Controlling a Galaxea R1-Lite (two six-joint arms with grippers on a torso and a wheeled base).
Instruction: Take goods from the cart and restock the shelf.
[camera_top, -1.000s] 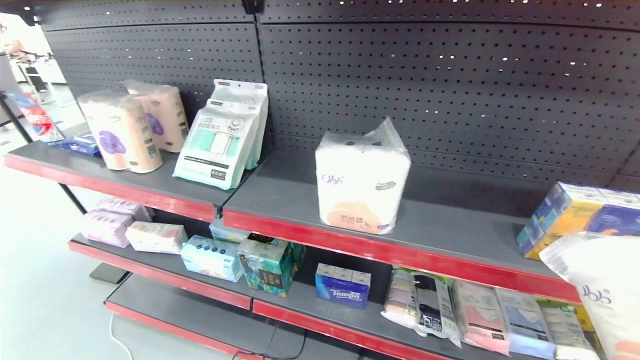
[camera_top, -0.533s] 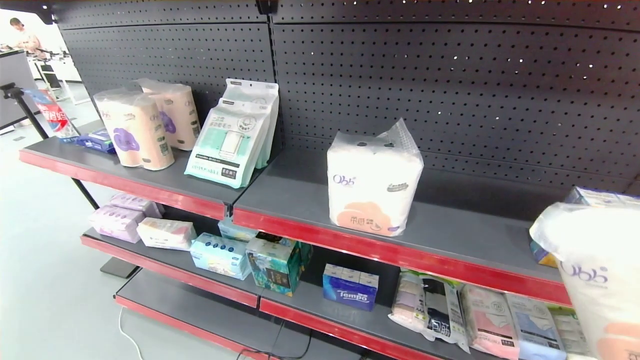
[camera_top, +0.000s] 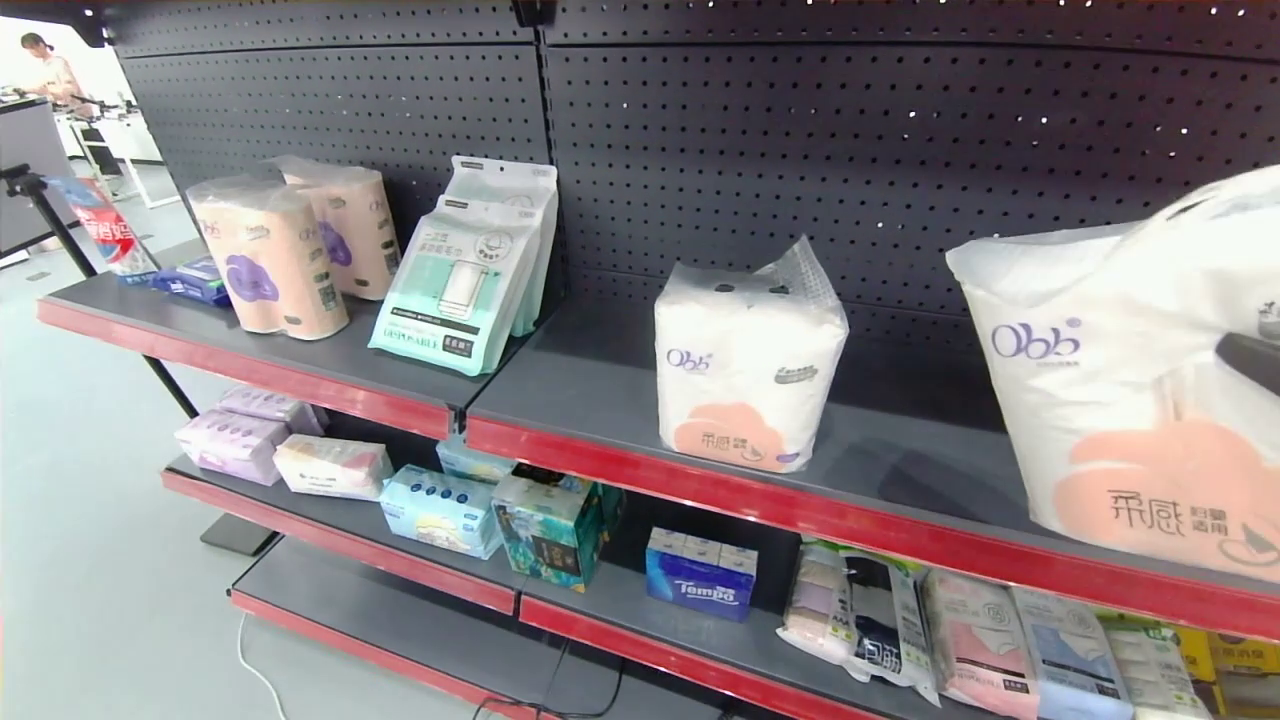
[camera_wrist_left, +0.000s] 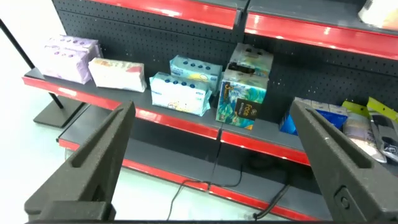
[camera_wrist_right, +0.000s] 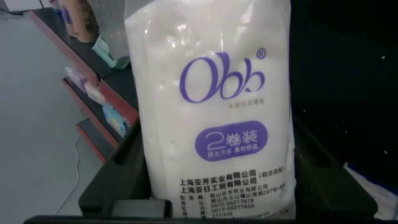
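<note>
White, purple-lettered tissue pack, long axis upright, is pinched by the right hand, right of the shelved pack; left hand is spread.

— What wraps the tissue pack?
— Thin plastic film, glossy and slightly wrinkled.
— And the shelf?
— Painted metal, matt dark grey and smooth. Its front strip is glossy red. The back panel is matt black and perforated.

Along the top shelf, left to right: roll packs, pouches, a tissue pack; a second tissue pack farther right.
</note>
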